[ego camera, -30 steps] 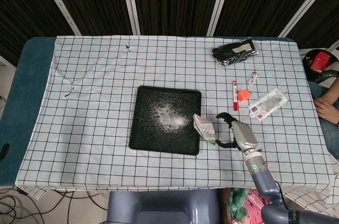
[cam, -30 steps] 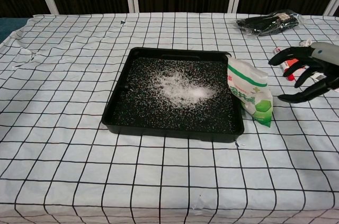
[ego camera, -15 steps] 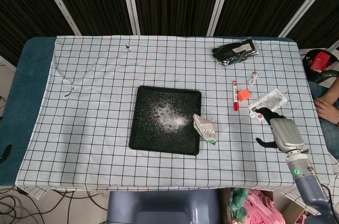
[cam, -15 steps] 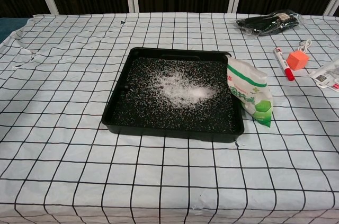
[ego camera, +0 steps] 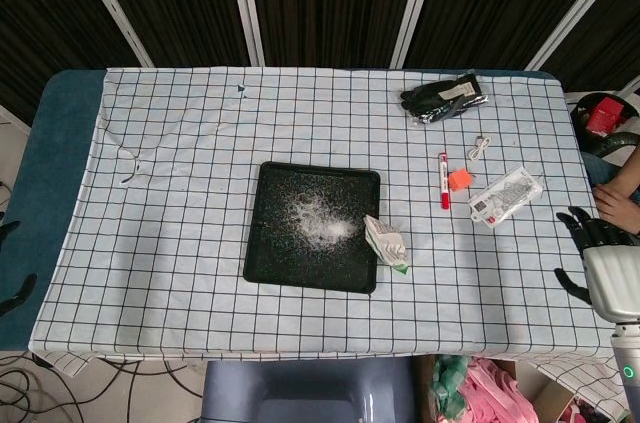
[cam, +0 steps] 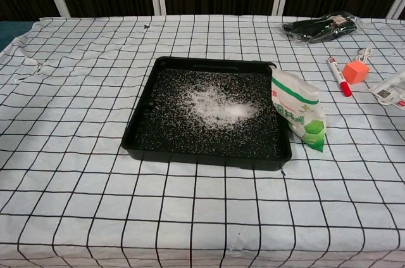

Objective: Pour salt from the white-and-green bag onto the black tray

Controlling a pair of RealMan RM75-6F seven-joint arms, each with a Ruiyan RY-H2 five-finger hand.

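White-and-green bag (cam: 297, 118) stood leaning against right rim of black tray (cam: 140, 130) at counter centre, salt (cam: 215, 106) scattered inside tray, right hand (ego camera: 604, 258) seen at counter's right edge, fingers (ego camera: 580, 225) spread, nothing held, left hand barely visible, state indeterminable.

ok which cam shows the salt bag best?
Chest view. The salt bag is large there, its green stripe and print clear, leaning on the black tray's right rim. The head view shows the same bag small, from above, with little detail.
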